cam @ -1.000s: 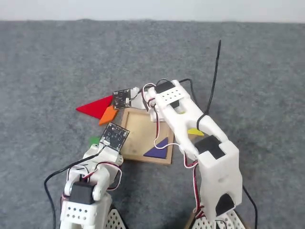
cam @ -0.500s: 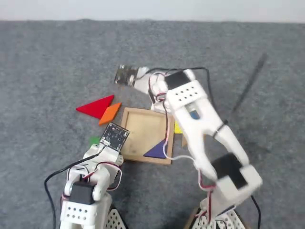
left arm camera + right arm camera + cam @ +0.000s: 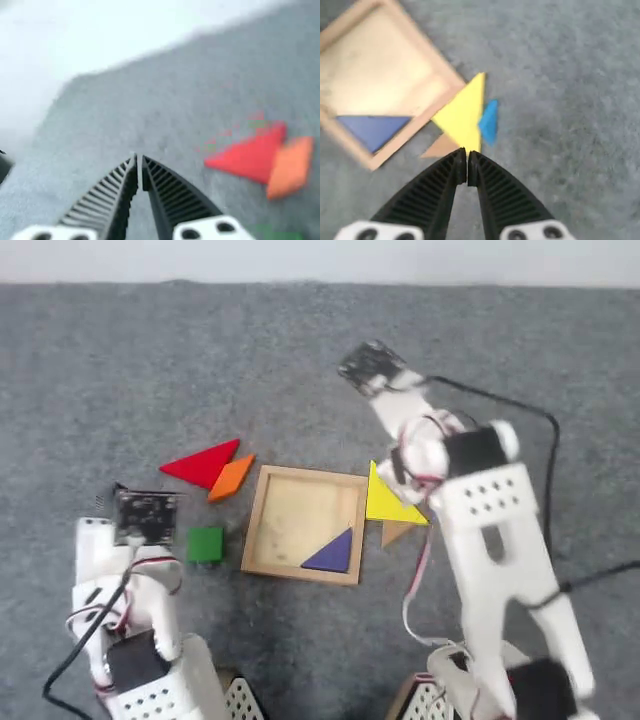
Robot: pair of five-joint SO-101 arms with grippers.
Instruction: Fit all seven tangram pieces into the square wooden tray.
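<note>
The square wooden tray (image 3: pixel 251 530) lies mid-table with a dark blue triangle (image 3: pixel 332 552) in its near right corner. A yellow triangle (image 3: pixel 385 498) and a tan triangle (image 3: pixel 397 530) lie against its right side. Left of the tray are a red triangle (image 3: pixel 203 463), an orange piece (image 3: pixel 230 477) and a green square (image 3: pixel 205 544). My right gripper (image 3: pixel 467 152) is shut and empty above the carpet, close to the yellow triangle (image 3: pixel 465 117), a small blue triangle (image 3: pixel 490 122) and the tray (image 3: pixel 427 45). My left gripper (image 3: pixel 139 160) is shut and empty, short of the red triangle (image 3: pixel 250 155).
Grey carpet covers the table, with a pale wall along its far edge. The right arm (image 3: pixel 480 510) stands over the carpet right of the tray. The left arm (image 3: pixel 130 580) is at the near left, beside the green square.
The right arm swung from the tray's far left corner to the right, uncovering the yellow triangle. The left arm pulled left off the tray's edge, uncovering the green square.
</note>
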